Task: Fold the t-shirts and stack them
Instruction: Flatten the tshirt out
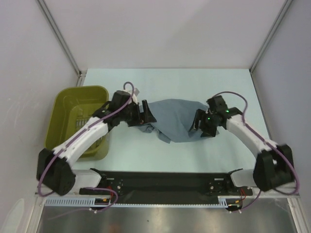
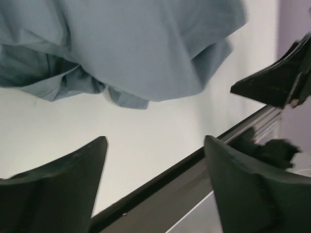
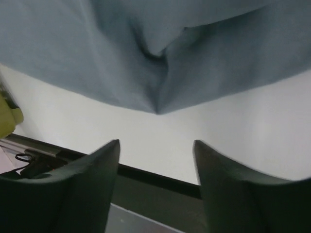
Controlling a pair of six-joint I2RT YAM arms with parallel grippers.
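Crumpled slate-blue t-shirt (image 1: 174, 120) on pale worktop (image 1: 194, 82), sleeves lost in folds; left tool (image 1: 147, 114) and right tool (image 1: 197, 124) flank it, both spread apart, gripping nothing.

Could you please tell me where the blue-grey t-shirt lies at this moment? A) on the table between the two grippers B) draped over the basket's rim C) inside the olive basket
A: the t-shirt lies bunched on the table between the left gripper and the right gripper, apart from the olive basket.
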